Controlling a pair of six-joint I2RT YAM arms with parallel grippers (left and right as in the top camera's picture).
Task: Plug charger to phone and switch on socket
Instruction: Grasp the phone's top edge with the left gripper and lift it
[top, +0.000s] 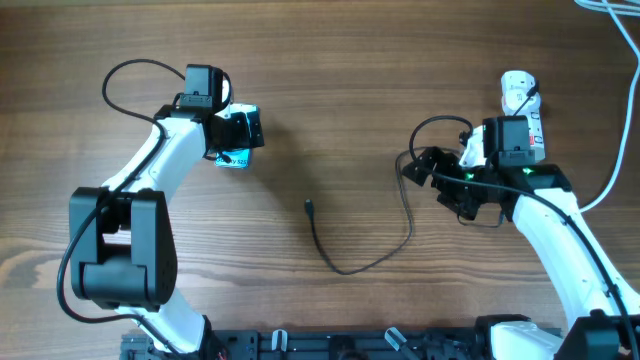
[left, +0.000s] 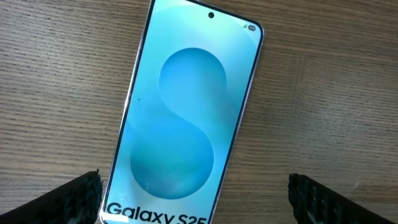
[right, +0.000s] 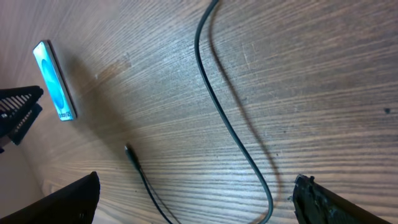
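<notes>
At the left, the phone (left: 180, 118) is seen lying flat and screen-up on the wooden table (top: 330, 80); the left gripper (left: 194, 180) is held over its lettered end, its fingers (left: 84, 199) spread wide on either side, nothing being pinched. Toward the middle, the charger (top: 360, 268) is laid loose on the wood, its connector tip (top: 309, 207) bare and well apart from the phone; the cable is looped rightward. The right gripper (right: 198, 186) is held above that loop, fingers (right: 336, 202) parted, the cable not clamped. At the far right, the socket (top: 517, 90) is partly hidden under the right arm.
</notes>
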